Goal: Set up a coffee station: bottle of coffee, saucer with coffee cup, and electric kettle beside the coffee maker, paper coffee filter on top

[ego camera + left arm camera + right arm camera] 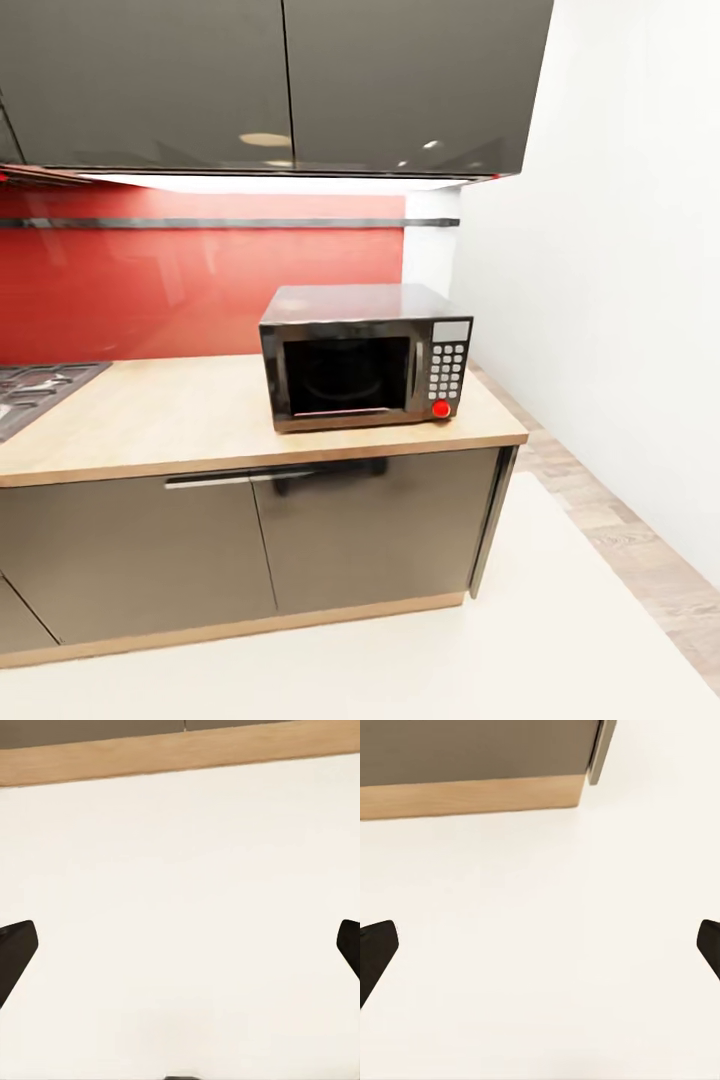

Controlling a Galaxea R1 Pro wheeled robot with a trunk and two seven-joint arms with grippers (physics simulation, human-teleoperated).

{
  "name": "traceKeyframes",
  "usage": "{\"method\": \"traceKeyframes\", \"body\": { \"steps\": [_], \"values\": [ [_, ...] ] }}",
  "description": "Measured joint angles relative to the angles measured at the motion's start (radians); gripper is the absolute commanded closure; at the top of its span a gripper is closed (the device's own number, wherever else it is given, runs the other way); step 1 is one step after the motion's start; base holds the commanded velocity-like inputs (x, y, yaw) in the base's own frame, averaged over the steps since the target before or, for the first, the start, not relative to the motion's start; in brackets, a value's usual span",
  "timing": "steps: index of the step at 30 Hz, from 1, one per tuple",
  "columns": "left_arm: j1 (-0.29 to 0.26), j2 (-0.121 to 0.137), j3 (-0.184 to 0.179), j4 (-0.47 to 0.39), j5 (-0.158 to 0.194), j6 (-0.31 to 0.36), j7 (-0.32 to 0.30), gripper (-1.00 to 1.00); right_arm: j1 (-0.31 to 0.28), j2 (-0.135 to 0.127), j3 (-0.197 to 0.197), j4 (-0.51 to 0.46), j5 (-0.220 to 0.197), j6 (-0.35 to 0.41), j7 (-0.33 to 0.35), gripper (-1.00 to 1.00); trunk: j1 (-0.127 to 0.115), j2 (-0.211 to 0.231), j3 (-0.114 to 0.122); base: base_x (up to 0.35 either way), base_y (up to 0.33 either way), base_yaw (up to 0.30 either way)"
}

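Left gripper (180, 945) wide above pale floor (180, 870)

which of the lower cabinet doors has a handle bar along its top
Both doors under the countertop: a silver bar runs along the left one's top edge. The right door shows a dark one.

Left gripper (180, 945) and right gripper (540, 945) hang wide apart, holding nothing.
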Motion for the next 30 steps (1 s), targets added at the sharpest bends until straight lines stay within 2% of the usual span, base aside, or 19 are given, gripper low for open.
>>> {"method": "traceKeyframes", "body": {
  "steps": [11, 22, 30],
  "values": [
    [0.000, 0.001, 0.001, 0.000, 0.000, 0.002, 0.001, -1.00, 0.000, 0.002, 0.004, 0.000, 0.000, 0.000, 0.000, -1.00, -0.042, 0.077, 0.029, 0.000, 0.000, 0.245],
    [0.000, 0.001, 0.011, 0.000, 0.000, 0.002, 0.001, -1.00, 0.000, 0.001, 0.004, 0.032, 0.000, 0.001, 0.002, -1.00, -0.084, 0.154, 0.064, 0.000, 0.000, 0.048],
    [0.000, 0.001, 0.014, -0.001, -0.001, 0.002, 0.001, -1.00, 0.000, 0.002, 0.006, 0.037, 0.001, 0.001, 0.002, -1.00, -0.115, 0.210, 0.089, 0.000, 0.000, 0.230]
  ]
}}
